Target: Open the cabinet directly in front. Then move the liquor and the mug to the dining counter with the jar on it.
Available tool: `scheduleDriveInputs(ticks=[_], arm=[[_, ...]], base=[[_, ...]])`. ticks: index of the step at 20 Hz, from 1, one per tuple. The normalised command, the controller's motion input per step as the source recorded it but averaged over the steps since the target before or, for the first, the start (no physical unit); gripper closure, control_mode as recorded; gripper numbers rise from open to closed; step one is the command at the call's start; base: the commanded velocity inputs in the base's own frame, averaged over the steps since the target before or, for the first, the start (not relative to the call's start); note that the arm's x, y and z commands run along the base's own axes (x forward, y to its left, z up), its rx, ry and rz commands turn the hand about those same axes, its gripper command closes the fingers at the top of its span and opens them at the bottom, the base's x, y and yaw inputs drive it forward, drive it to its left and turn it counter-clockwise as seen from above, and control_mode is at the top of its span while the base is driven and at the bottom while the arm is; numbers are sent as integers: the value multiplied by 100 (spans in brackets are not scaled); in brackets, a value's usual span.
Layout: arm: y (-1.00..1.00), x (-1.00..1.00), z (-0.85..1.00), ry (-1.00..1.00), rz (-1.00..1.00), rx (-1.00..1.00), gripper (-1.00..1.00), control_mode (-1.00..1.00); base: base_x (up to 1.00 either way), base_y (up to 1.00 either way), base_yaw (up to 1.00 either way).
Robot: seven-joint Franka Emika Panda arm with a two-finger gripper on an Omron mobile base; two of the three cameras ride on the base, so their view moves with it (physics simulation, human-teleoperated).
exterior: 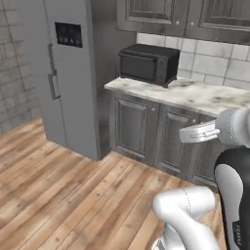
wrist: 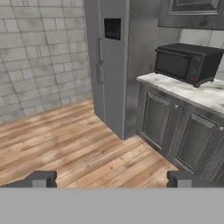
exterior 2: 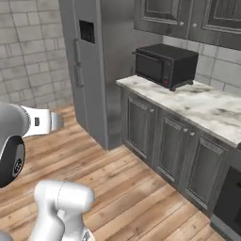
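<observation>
Cabinet (wrist: 192, 11) hangs high, well apart from the wide-open hand (wrist: 111, 179).

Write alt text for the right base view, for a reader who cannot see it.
A black microwave sits on a marble worktop above grey base cabinets, under the closed cabinet. A tall grey fridge stands at their left on a wood floor; the white robot arm fills the lower left.

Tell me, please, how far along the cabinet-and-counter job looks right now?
Nothing looks done: the cabinet doors above the microwave are shut. Nothing is in hand; the gripper is open and empty, over the wooden floor. Opening the doors and moving both items remain.
</observation>
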Motion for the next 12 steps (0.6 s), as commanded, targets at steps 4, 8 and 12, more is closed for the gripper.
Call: scheduleDriveInputs(ticks=[4,8,12], arm=[[0,0,0,0,0,0,-100,100],[0,0,0,0,0,0,-100,100],[0,0,0,0,0,0,-100,100]], base=[[0,0,-100],[-9,0,-88],[0,0,-15]])
